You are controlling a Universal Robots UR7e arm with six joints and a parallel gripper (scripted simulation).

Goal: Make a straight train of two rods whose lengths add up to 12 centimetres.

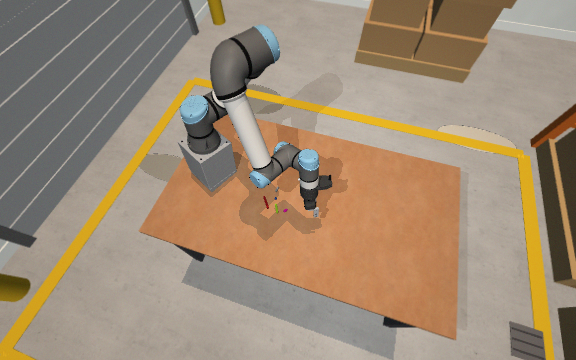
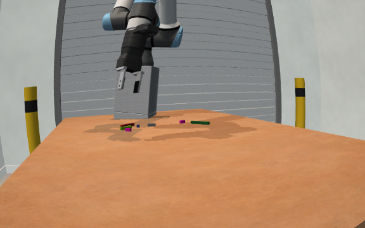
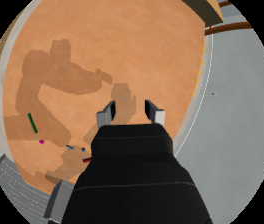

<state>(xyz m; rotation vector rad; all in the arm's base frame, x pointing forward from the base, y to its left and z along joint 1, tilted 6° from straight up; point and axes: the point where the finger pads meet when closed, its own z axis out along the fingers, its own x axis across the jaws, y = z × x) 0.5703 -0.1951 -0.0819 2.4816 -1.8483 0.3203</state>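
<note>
My gripper (image 2: 128, 86) is open and empty, hanging well above the table; it also shows in the top view (image 1: 316, 212) and in the wrist view (image 3: 131, 113). On the table below and behind it lie small rods. A red rod (image 2: 127, 125) lies close beside a lime rod (image 2: 125, 127), with a magenta rod (image 2: 128, 129) just in front of them. A blue rod (image 2: 138, 126) and a grey rod (image 2: 151, 125) lie to their right. Farther right are a second magenta rod (image 2: 182, 121) and a green rod (image 2: 199, 122). All rods lie flat.
The arm's grey pedestal (image 2: 135, 95) stands at the table's far edge behind the rods. Yellow bollards (image 2: 31, 117) stand off the table at both sides. Cardboard boxes (image 1: 420, 35) stand on the floor beyond the yellow floor line.
</note>
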